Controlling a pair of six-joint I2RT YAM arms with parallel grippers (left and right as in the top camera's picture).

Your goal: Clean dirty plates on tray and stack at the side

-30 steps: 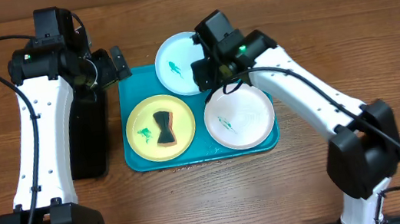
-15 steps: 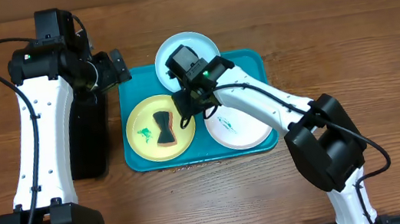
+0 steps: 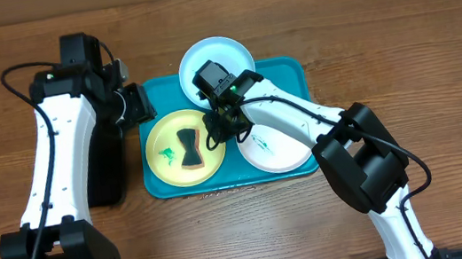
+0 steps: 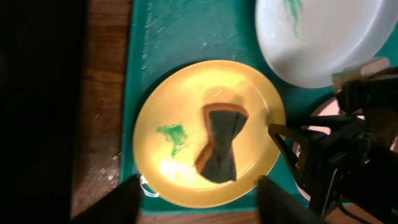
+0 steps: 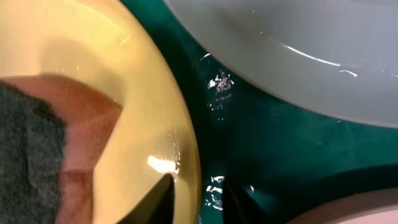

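Observation:
On the teal tray (image 3: 282, 73) lie a yellow-green plate (image 3: 166, 142) at the left, a pale blue plate (image 3: 231, 58) at the back and a white plate (image 3: 278, 146) at the right, each with a green smear. A dark bow-tie sponge (image 3: 189, 146) rests on the yellow-green plate (image 4: 186, 93). My right gripper (image 5: 199, 202) straddles that plate's right rim (image 5: 186, 137), one finger inside and one over the tray (image 5: 280, 149), with a sliver of tray still showing beside the rim. My left gripper (image 4: 199, 205) hovers open over the same plate's back-left edge, holding nothing.
A narrow black tray (image 3: 101, 164) lies left of the teal one, under my left arm. My right arm (image 3: 301, 120) crosses above the white plate. Bare wooden table (image 3: 377, 12) surrounds the trays.
My right gripper came down from between the pale blue and white plates to the yellow-green plate's rim and narrowed. My left gripper shifted toward the tray, its fingers now closer together.

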